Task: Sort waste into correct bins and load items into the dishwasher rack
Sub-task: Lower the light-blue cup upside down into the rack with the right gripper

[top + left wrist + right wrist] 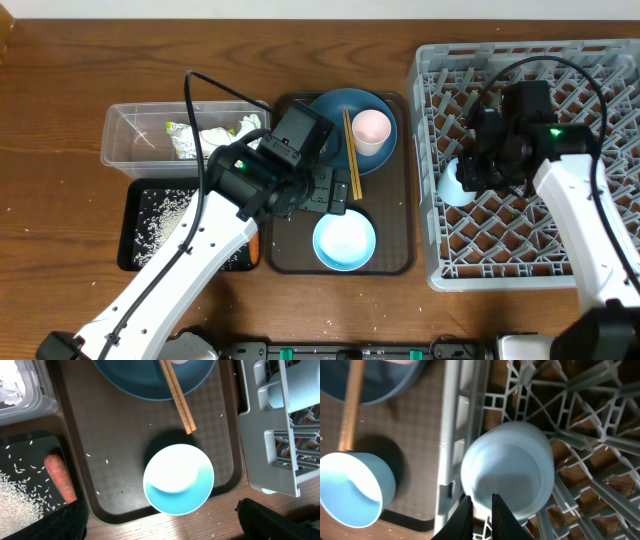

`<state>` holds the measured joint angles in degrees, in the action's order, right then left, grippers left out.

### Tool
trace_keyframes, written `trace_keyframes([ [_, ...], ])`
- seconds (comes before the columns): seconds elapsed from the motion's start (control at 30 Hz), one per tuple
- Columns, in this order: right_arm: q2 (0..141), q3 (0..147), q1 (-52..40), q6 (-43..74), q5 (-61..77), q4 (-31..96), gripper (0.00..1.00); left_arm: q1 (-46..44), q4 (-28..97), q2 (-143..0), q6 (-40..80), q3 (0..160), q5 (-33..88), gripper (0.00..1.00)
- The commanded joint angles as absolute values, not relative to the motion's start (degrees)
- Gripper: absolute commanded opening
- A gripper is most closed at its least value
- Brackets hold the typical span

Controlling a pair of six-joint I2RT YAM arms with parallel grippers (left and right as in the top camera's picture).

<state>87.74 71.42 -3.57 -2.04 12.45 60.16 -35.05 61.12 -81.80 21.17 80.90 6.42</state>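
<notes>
Right, over on the left, the left gripper [160,506] hangs spread wide and empty above the brown serving tray [120,445]. Out past its left finger sit the clear tub [135,140], with tissue [225,138] and the green-and-yellow wrapper [182,140] inside, and the black tray [135,255] strewn with rice [160,215]. The carrot [60,477] lies at that tray's edge, below and to the left of the same finger.

Directly under the open jaws sits the light blue bowl [178,479], upright. It looks hard, smooth and light, likely slippery, so I'd take it at the rim, one finger inside and one outside. Ahead of the gripper the chopsticks [177,397] lie across the dark blue dish [140,380], and the pink cup [371,128] stands in it. The sticks look thin, stiff and prone to rolling, so pinch the pair together at mid-length.

Across to the right, the right gripper [481,502] is down in the dishwasher rack [600,60], drawn narrow with the near rim of the light blue cup [510,470] between its fingers. The cup is tipped, its mouth towards the wrist by the look of it, and the rack's wall is just left of the gripper. It looks rigid and light, and could pivot on a rim pinch, so it wants gentle handling.
</notes>
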Motion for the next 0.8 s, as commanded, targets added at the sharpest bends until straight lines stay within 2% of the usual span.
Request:
trace_keyframes([
  [0.0, 89.45, 70.26, -3.81, 0.27, 8.34, 60.2, 0.12, -35.07, 61.23, -81.58, 21.1, 80.84, 5.48, 0.98],
  [0.43, 91.48, 64.16, -3.81, 1.67, 6.92, 55.22, 0.13, -35.07, 61.23, -81.58, 21.1, 80.84, 5.48, 0.98],
  [0.77, 89.1, 71.33, -3.77, 1.65, 7.11, 59.83, 0.14, -35.07, 61.23, -81.58, 21.1, 80.84, 5.48, 0.98],
])
